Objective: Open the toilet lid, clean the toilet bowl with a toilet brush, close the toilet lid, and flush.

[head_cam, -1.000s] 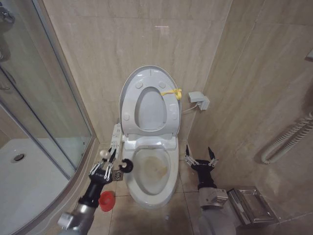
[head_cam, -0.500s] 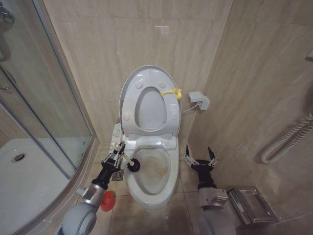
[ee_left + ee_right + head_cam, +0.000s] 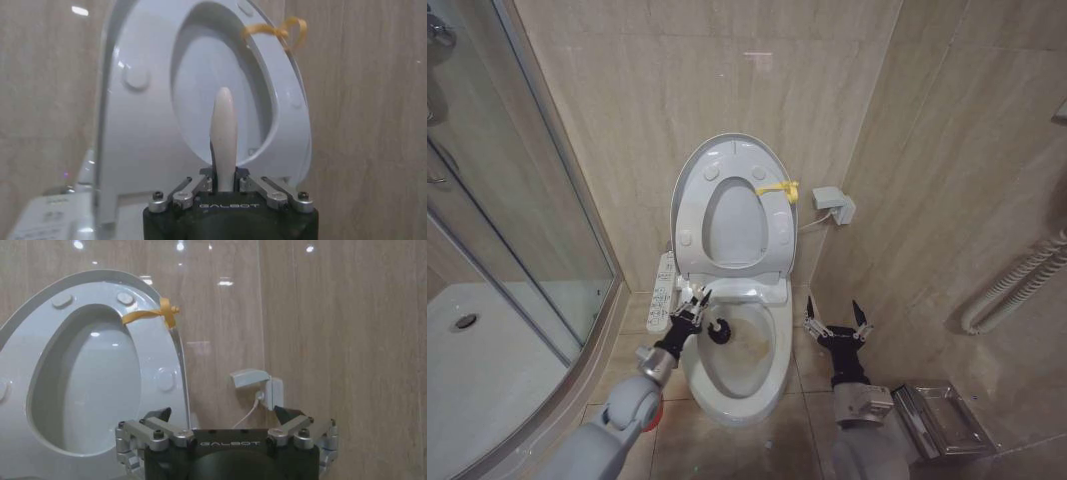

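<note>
The toilet lid [image 3: 727,165] stands upright against the wall with the seat ring raised against it and a yellow tag [image 3: 779,190] at its rim. Below lies the toilet bowl [image 3: 772,375], stained yellowish-brown inside. My left gripper [image 3: 693,303] is shut on the toilet brush's white handle [image 3: 222,130] at the bowl's back left. The brush's dark head [image 3: 719,332] hangs just inside the rim. In the left wrist view the handle points up in front of the lid [image 3: 147,115]. My right gripper [image 3: 837,320] stands open right of the bowl, facing the lid [image 3: 87,365].
A glass shower enclosure [image 3: 517,240] and its white tray [image 3: 477,380] fill the left side. The bidet control panel [image 3: 663,285] sits at the bowl's left. A wall socket [image 3: 835,205], a hose [image 3: 1017,285] and a metal rack [image 3: 942,420] are on the right.
My left gripper has carried the brush down and to the right, from beside the red holder on the floor to over the bowl's back left. The right arm has not moved.
</note>
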